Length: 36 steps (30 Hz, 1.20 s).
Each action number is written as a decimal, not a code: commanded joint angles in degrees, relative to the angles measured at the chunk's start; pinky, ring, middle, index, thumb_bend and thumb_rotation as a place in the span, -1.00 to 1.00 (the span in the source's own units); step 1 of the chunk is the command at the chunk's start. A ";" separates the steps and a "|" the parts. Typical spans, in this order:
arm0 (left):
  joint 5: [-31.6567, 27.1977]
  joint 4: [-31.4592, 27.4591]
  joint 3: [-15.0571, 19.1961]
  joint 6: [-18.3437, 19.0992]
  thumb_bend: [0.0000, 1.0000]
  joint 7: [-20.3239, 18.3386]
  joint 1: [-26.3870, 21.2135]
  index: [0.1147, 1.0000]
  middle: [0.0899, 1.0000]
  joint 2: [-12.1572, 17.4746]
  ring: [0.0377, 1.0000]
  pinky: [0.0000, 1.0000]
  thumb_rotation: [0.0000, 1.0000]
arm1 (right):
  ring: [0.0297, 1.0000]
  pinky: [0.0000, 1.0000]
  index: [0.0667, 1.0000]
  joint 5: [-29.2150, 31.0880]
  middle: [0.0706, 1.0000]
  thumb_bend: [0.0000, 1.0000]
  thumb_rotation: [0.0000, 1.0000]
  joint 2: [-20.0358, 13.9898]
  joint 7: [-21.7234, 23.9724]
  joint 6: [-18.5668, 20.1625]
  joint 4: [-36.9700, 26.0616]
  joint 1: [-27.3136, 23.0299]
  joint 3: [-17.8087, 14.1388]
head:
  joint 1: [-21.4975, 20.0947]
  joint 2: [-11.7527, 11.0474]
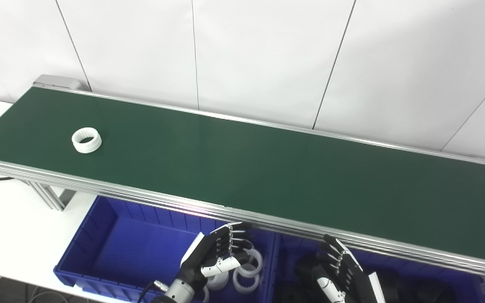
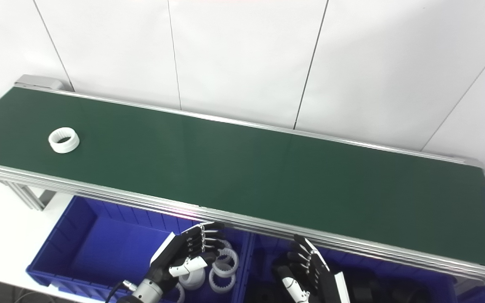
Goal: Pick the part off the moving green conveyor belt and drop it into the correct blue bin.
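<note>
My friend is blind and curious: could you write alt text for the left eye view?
A white toothed ring lies alone near the left end of a long green conveyor belt. Below the belt's near edge, the robot's left hand and right hand hover open over blue bins; white rings lie in the left one.

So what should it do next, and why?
Probably lift the left hand out over the belt edge, toward the white ring. Both hands hold nothing and sit low over the blue bins, and the ring lies alone far left; the left bin already holds similar white rings.
</note>
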 commanded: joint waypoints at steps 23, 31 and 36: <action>9.19 -26.16 8.26 13.61 0.61 3.85 -18.39 0.59 0.55 13.47 0.51 0.41 -0.21 | 0.55 0.44 0.72 1.62 0.63 -0.33 -0.04 1.36 -0.27 -4.37 2.46 -2.29 -0.40 | 2.83 -3.06; 18.79 -27.51 4.49 26.54 0.61 -2.66 -25.16 0.51 0.67 22.28 0.68 0.62 -0.37 | 0.57 0.46 0.72 2.01 0.64 -0.31 -0.02 1.50 -0.20 -4.54 2.48 -2.20 -0.49 | 3.10 -2.91; 22.64 -26.21 2.28 30.36 0.65 -3.84 -26.63 0.48 0.69 24.60 0.75 0.63 -0.54 | 0.57 0.46 0.72 2.02 0.64 -0.34 -0.07 1.48 -0.23 -4.84 2.68 -2.33 -0.55 | 3.34 -2.90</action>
